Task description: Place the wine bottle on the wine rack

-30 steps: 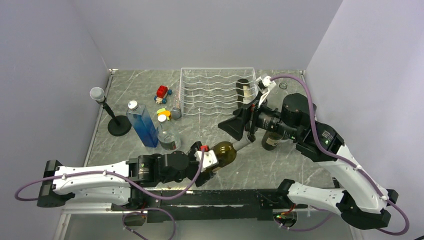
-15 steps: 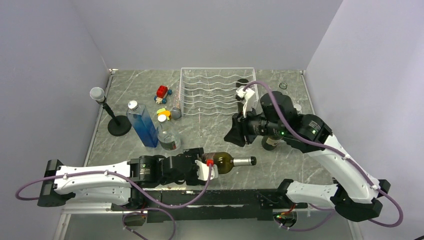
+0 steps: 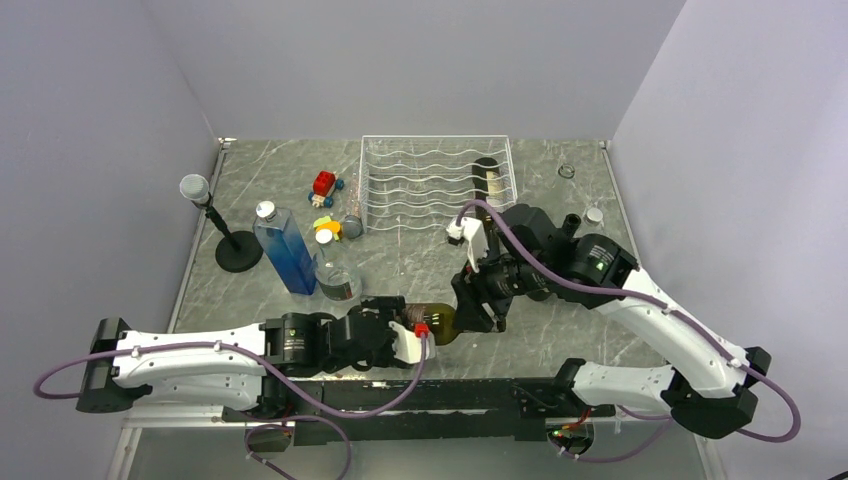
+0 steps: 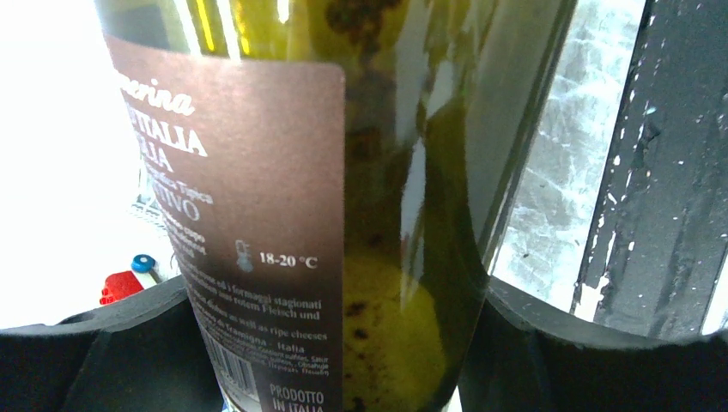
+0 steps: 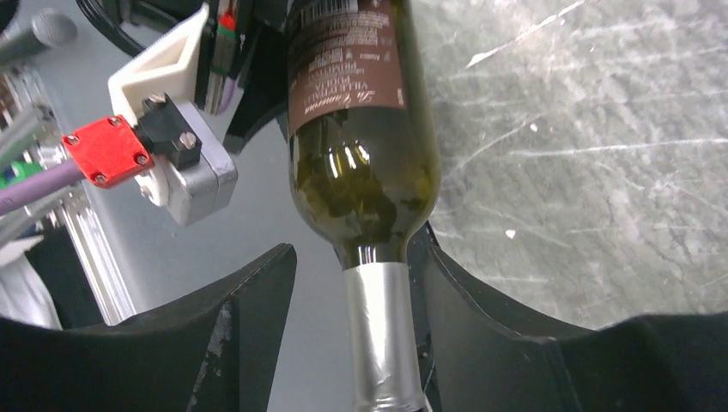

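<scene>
Grey marbled bench (image 3: 270, 170) stretched between lavender walls, with the white wine rack (image 3: 420, 185) at its far side. One dark bottle (image 3: 488, 178) lay in the rack's rightmost groove. Well short of the rack, near the front edge, the wine bottle (image 3: 443, 322) was held roughly level, neck toward the right. The left end effector (image 4: 343, 343) was clamped on its labelled body. The right end effector (image 5: 356, 283) straddled the foil neck, part open — a gap showed beside one finger.
</scene>
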